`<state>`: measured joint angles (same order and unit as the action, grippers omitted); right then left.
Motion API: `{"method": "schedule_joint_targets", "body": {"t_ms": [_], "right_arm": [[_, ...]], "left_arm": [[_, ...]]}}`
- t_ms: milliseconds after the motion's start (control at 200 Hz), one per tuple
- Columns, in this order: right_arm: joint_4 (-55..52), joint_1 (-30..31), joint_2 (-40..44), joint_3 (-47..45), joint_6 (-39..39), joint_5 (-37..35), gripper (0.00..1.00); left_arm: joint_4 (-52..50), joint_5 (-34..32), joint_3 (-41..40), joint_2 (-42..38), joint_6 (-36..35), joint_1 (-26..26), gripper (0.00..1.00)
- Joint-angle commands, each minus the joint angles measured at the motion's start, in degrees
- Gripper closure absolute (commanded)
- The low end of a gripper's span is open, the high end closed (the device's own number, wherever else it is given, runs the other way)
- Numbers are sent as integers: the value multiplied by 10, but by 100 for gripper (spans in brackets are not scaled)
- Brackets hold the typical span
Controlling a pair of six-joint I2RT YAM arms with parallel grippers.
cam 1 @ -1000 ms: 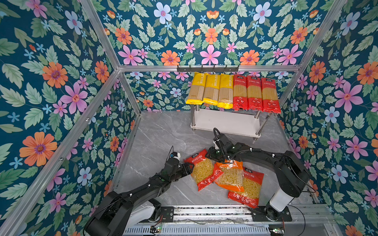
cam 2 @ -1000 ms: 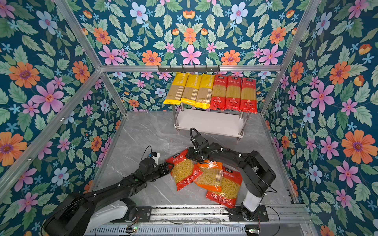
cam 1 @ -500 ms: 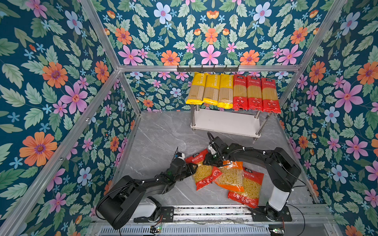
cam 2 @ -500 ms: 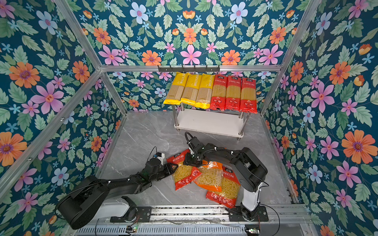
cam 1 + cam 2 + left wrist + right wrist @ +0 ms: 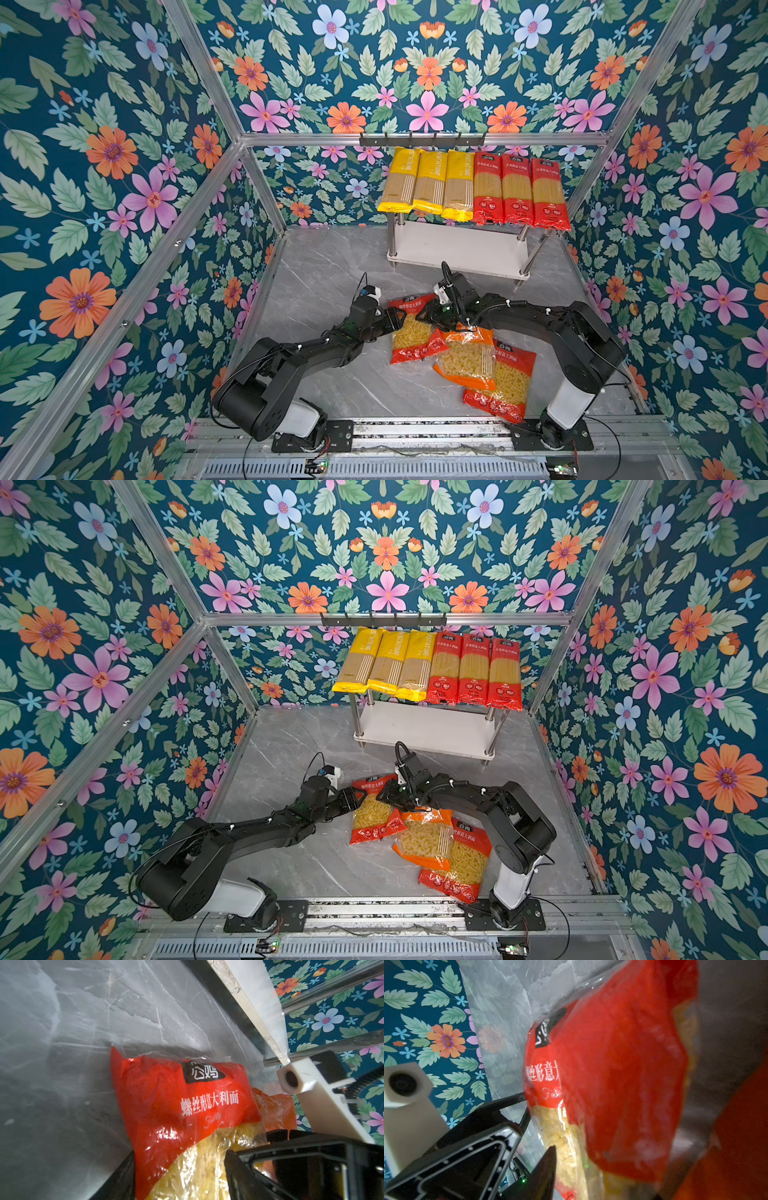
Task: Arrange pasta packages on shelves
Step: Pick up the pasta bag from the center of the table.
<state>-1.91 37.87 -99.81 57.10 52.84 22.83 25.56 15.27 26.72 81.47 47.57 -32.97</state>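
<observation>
While six spaghetti packs point(image 5: 486, 187) already fill the top of the rack point(image 5: 392, 241), you've got three short-pasta bags point(image 5: 467, 357) left on the table point(image 5: 324, 266), lower shelf point(image 5: 457, 249) bare. Left gripper point(image 5: 392, 322) and right gripper point(image 5: 426, 313) flank the red bag point(image 5: 409, 332) nearest the rack, jaws part open; can't tell if either grips.

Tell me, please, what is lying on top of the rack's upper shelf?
Three yellow spaghetti packs and three red spaghetti packs lie side by side across it. They cover the upper board completely, so anything beneath them cannot be seen.
</observation>
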Motion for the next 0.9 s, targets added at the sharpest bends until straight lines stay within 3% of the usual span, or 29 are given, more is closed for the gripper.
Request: {"method": "schedule_joint_targets", "body": {"t_ms": [0, 200, 265, 350, 430, 720, 895], "right_arm": [[6, 0, 12, -19, 15, -15, 45], [39, 10, 10, -30, 5, -11, 46], [77, 17, -5, -25, 3, 3, 51], [119, 19, -7, -27, 11, 15, 61], [141, 18, 8, -32, 14, 12, 69], [172, -25, 73, -19, 20, 24, 86], [202, -53, 115, -17, -1, -5, 97]], "left_arm": [[-28, 11, -26, -16, -6, 1, 31], [39, 18, -61, -6, 22, -23, 36], [72, 36, -50, 19, 26, -24, 44], [76, 42, -25, 30, 16, -24, 62], [49, 35, 1, 17, -4, -24, 71], [-18, 43, 98, 15, -58, -1, 77], [-29, 64, 171, 34, -83, 22, 78]]}}
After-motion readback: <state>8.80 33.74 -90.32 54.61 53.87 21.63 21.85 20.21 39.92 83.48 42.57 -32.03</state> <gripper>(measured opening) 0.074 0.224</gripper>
